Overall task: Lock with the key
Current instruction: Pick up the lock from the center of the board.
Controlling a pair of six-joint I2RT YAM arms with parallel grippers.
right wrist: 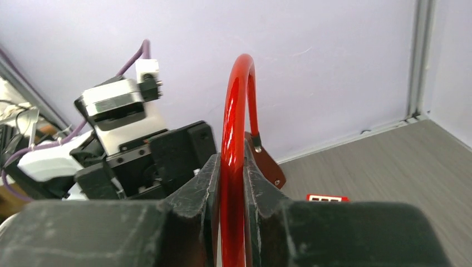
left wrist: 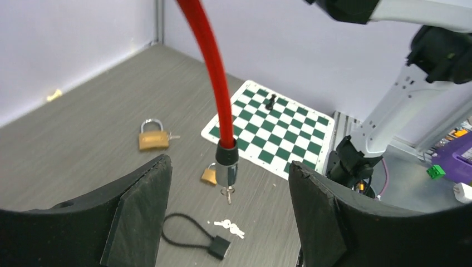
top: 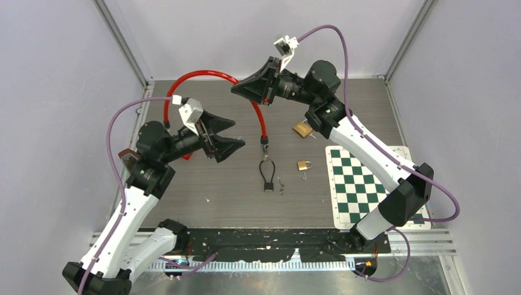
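A red cable lock [top: 209, 73] arches over the table, and its black and silver lock head [top: 265, 145] hangs high above the surface. My right gripper [top: 244, 90] is shut on the red cable [right wrist: 236, 100] high on the arch, with both pads [right wrist: 207, 177] pressed against it. In the left wrist view the lock head [left wrist: 226, 167] hangs with a small key [left wrist: 228, 194] dangling from its lower end. My left gripper [top: 236, 133] stands open just left of the lock head, not touching it, with its jaws wide apart.
On the table lie a small black cable padlock [top: 267, 178], loose silver keys [top: 281, 185] and two brass padlocks [top: 304, 165] [top: 301, 129]. A green and white chessboard mat [top: 368, 184] lies at the right, with a dark chess piece [left wrist: 270, 102] on it.
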